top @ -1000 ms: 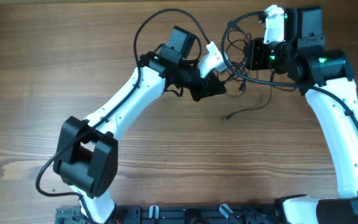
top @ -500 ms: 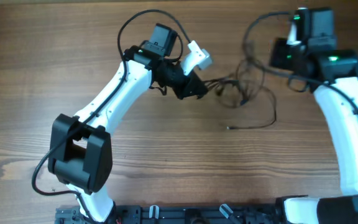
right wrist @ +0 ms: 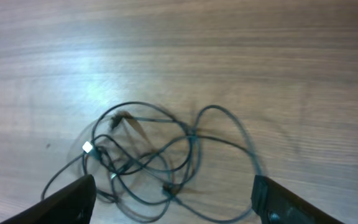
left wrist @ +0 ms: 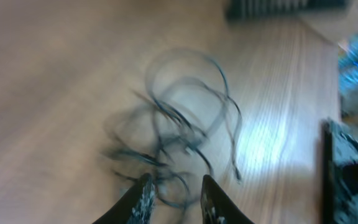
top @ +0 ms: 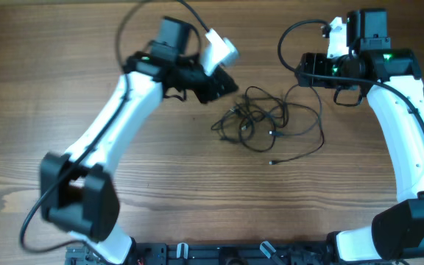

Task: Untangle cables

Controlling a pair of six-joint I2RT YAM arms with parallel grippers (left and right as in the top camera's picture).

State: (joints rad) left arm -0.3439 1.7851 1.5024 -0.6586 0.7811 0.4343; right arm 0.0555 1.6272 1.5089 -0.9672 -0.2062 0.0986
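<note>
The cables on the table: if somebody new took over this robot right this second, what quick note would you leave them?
Left hand: fingers a little apart, holding nothing, close to the edge of the cables; the view is blurred.
Right hand: wide open, empty, looking down on the heap.
Cables: one loose heap of thin black wires on the table between the two arms, loops crossing; one strand trails out toward the robot's base.
Done: no wire lies fully apart from the others yet.
Left: grip single strands and draw each one clear of the heap.
</note>
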